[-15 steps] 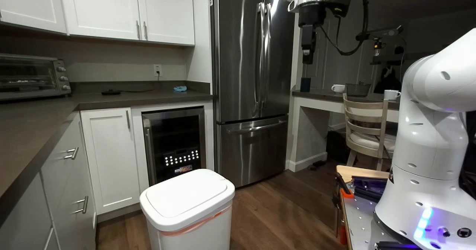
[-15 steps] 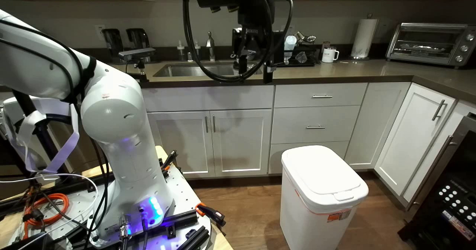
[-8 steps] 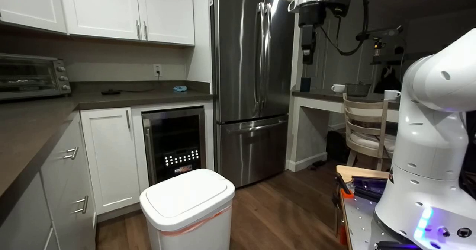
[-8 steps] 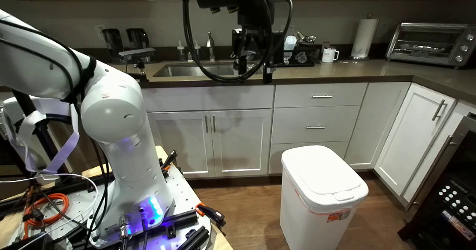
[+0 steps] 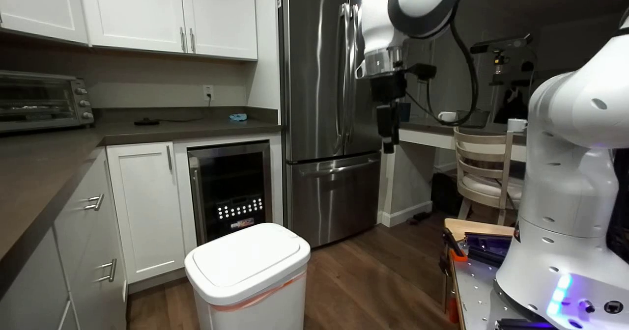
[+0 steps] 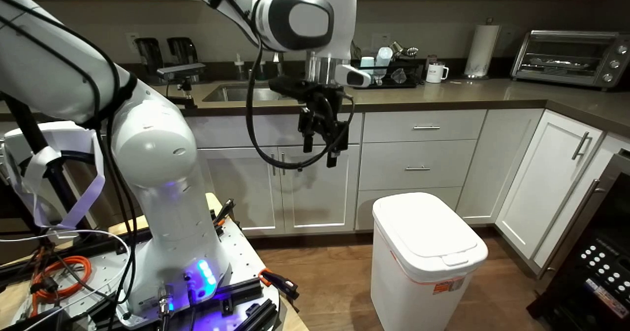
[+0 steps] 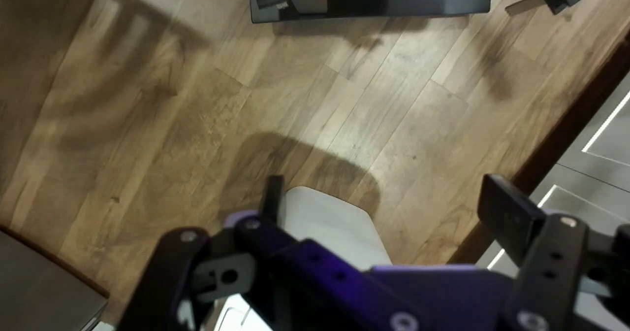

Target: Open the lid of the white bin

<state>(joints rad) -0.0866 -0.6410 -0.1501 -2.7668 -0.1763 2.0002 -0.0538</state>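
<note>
Note a wide gap between the tips of the gripper [image 7: 386,198]. Lower than the gripper and well apart from it, observe the white bin [image 6: 413,291], upright, with the closed lid [image 6: 428,227] on top.

I'm holding the arm [image 6: 152,139] bent, wrist [image 6: 339,30] turned down; the claw [image 6: 320,156] is pointing toward six o'clock in both exterior views, its fingers [image 7: 509,210] standing wide apart in the wrist view, at seven and four o'clock.
</note>
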